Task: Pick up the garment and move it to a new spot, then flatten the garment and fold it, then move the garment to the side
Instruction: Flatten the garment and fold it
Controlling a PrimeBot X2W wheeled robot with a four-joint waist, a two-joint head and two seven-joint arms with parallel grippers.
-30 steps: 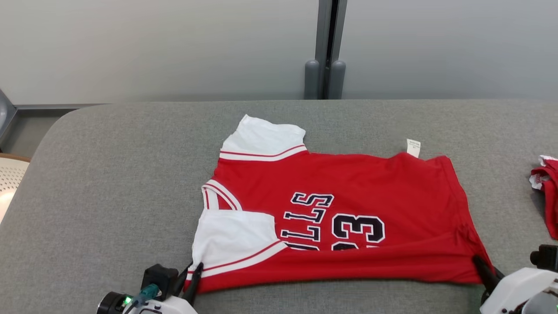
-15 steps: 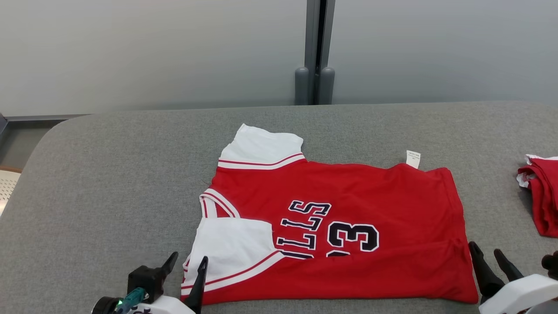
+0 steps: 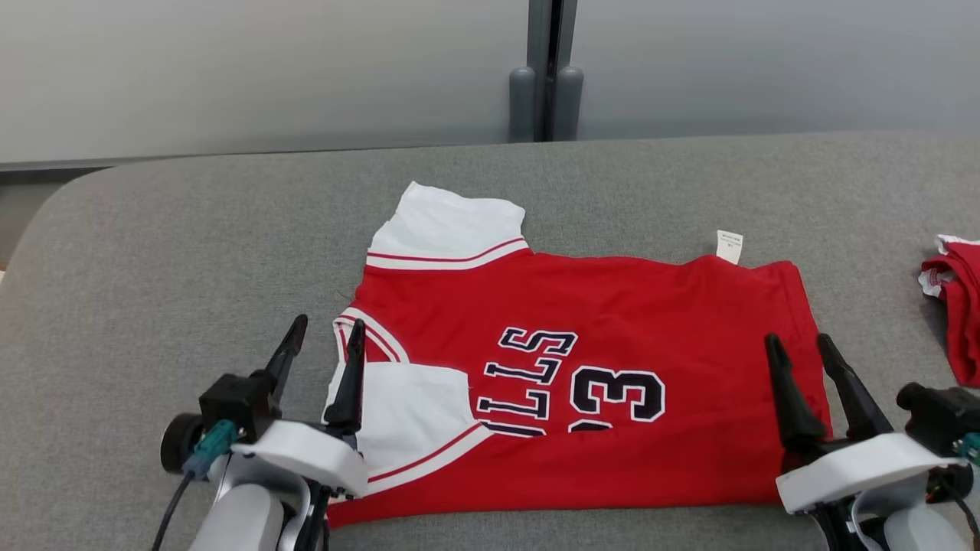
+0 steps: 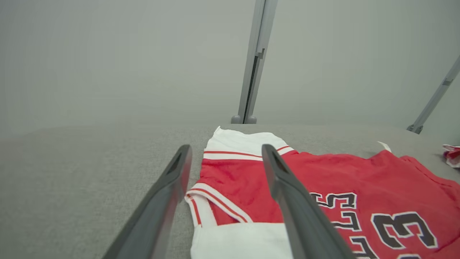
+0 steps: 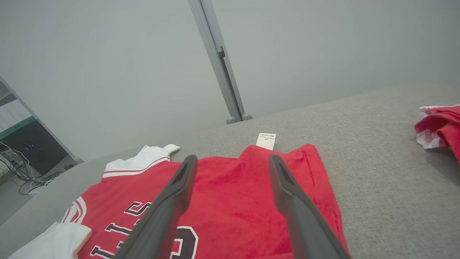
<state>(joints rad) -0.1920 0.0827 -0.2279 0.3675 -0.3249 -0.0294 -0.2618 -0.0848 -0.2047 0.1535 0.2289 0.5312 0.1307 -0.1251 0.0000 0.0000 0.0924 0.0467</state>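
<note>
A red jersey (image 3: pixel 612 321) with white sleeves and dark lettering lies flat on the grey table, its near edge folded over, collar to the left. A white label (image 3: pixel 729 246) pokes out at its far edge. My left gripper (image 3: pixel 321 333) hovers open over the collar and near sleeve, nothing between its fingers. My right gripper (image 3: pixel 800 348) stands open above the jersey's right hem, holding nothing. The left wrist view shows the jersey (image 4: pixel 323 180) past the open left gripper (image 4: pixel 224 158). In the right wrist view the jersey (image 5: pixel 233 187) and label (image 5: pixel 266 141) lie beyond the open right gripper (image 5: pixel 233 165).
A second red and white garment (image 3: pixel 957 306) lies bunched at the table's right edge, also seen as the bunched garment (image 5: pixel 438 126) in the right wrist view. A grey wall with a vertical post (image 3: pixel 545 69) stands behind the table (image 3: pixel 191 252). Bare grey surface lies left of the jersey.
Both grippers let go of the jersey's near corners, opened and moved forward over it. The near edge now lies folded on the table. The head camera shifted.
</note>
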